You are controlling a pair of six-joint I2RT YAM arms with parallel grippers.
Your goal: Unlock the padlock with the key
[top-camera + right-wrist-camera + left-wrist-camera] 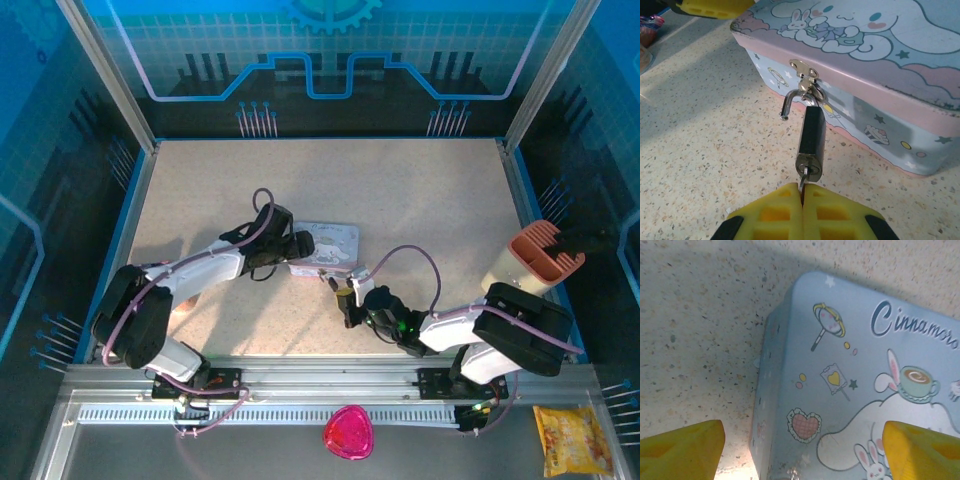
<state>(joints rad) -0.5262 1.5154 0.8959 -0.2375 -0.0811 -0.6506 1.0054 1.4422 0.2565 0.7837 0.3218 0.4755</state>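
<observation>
The padlock [811, 136] hangs from the brass hasp [804, 70] on the near side of the pale blue tin [325, 240], which lies mid-surface [430, 190] between the two arms. Its dark body slopes down toward the right arm. The key [804, 176] sits in the keyhole at the body's near end. The right jaws are pressed together on the key's head, and their yellow fingers [775, 212] meet with no gap. One leg of the silvery shackle [789, 102] stands free of the body, its tip hanging in the air to the left while the other side runs up to the hasp.

The left jaws are spread wide over the tin's left end, one yellow finger [682, 450] above the bare surface and the other above the printed lid. They do not clamp the tin.

By this look the turning step is at its end and the lock seems sprung. The next move probably calls for a gentle release or withdrawal of the key. With the tin unbraced, a hard pull along the padlock could drag it toward the near edge.
</observation>
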